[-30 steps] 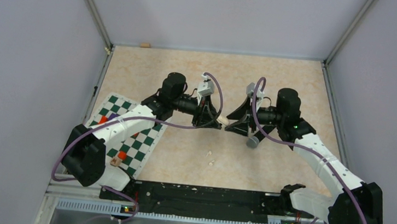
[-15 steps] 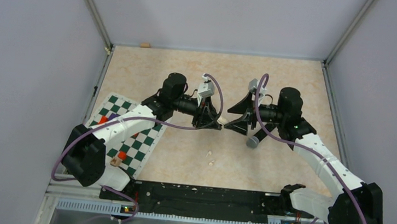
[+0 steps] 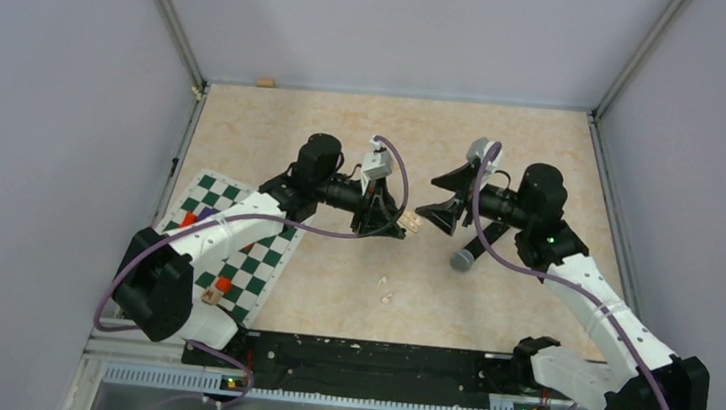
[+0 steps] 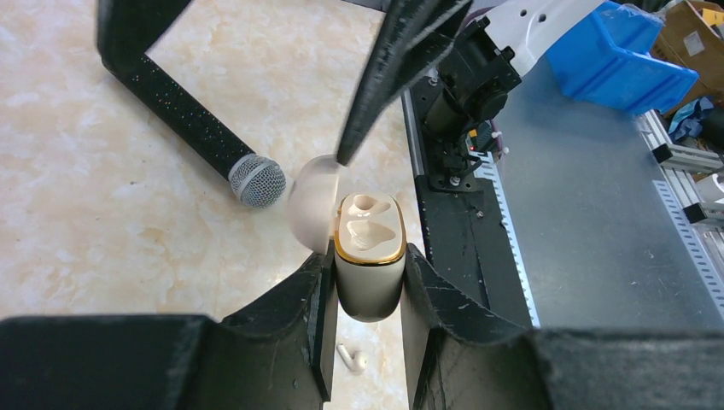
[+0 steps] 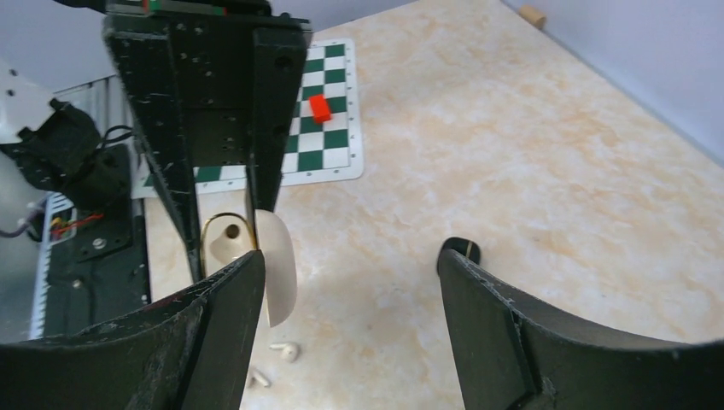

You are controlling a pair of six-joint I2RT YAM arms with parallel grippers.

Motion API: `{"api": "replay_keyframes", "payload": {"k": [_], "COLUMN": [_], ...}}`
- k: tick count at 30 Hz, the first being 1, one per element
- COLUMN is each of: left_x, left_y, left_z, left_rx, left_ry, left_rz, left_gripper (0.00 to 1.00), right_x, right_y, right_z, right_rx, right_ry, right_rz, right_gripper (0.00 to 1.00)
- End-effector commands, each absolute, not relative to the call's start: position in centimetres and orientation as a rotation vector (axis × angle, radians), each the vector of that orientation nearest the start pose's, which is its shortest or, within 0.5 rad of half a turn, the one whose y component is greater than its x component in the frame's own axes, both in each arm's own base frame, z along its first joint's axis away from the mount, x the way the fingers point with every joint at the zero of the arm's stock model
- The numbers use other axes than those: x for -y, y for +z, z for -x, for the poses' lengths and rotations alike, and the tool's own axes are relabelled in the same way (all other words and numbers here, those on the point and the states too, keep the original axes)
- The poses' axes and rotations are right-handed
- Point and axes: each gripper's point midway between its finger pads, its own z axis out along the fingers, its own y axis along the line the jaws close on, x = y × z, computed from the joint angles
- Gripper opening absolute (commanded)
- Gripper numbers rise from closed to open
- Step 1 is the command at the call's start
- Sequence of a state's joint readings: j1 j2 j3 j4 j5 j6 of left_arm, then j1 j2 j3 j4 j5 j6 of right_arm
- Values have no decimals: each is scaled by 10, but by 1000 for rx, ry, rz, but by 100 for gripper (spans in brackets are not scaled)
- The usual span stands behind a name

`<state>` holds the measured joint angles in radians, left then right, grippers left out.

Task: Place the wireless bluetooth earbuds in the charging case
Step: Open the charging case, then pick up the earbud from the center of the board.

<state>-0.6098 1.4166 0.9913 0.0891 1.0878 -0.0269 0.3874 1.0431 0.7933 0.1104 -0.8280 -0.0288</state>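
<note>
My left gripper (image 3: 396,218) is shut on a cream charging case (image 4: 369,273) with a gold rim. It holds the case upright above the table with the lid (image 4: 312,205) swung open and both sockets bare. The case also shows in the right wrist view (image 5: 229,242). My right gripper (image 3: 437,197) is open and empty, just right of the case; one of its fingers (image 4: 384,77) hangs over the lid. Two white earbuds (image 5: 286,350) lie on the table below the case, also seen from above (image 3: 386,289). One shows under the case (image 4: 353,359). The black earbuds are out of view.
A black microphone (image 3: 462,260) with a grey head (image 4: 256,181) lies under my right arm. A small black item with a gold line (image 5: 461,249) sits by the right finger. A green chessboard mat (image 3: 235,243) with red pieces (image 5: 318,107) lies at the left.
My right gripper has moved up a little and forward. The case's lid now stands open. The left arm has stayed put.
</note>
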Motion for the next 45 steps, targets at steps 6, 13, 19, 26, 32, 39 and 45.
{"api": "replay_keyframes", "payload": {"k": [6,13,19,26,32,39,45], "left_x": [338,334,307,259,236,227,223], "left_y": [251,259,279,290,278,280,283], "left_z": [-203,-209,-219,-224,-211,-201,-195], "left_rx": [-1443,-1429,-1373,-1358,-1416,-1365,-1352], "left_ry": [-1463,-1405,-1290,-1069,-1015,-1028,-1071], "left_rz": [-1306,-1302,-1270,-1269,-1290,-1227,-1212], "left_gripper": [10,7,7,7,6,7,8], "right_x": [-225,-214,-220,-233,-268,-299,-303], "right_y": [307,320,284,228,177,129,101], "right_z": [-265,-264,-274,-285,-272,-245,-230], "right_rx": [-1371,-1351,-1441,-1594,-1748,-1858,-1901], "right_ry": [800,759,810,914,1069,1178,1221], "right_rz": [912,892,932,966,1016,1139,1168], "right_gripper": [77,86,86,84,80,71,64]}}
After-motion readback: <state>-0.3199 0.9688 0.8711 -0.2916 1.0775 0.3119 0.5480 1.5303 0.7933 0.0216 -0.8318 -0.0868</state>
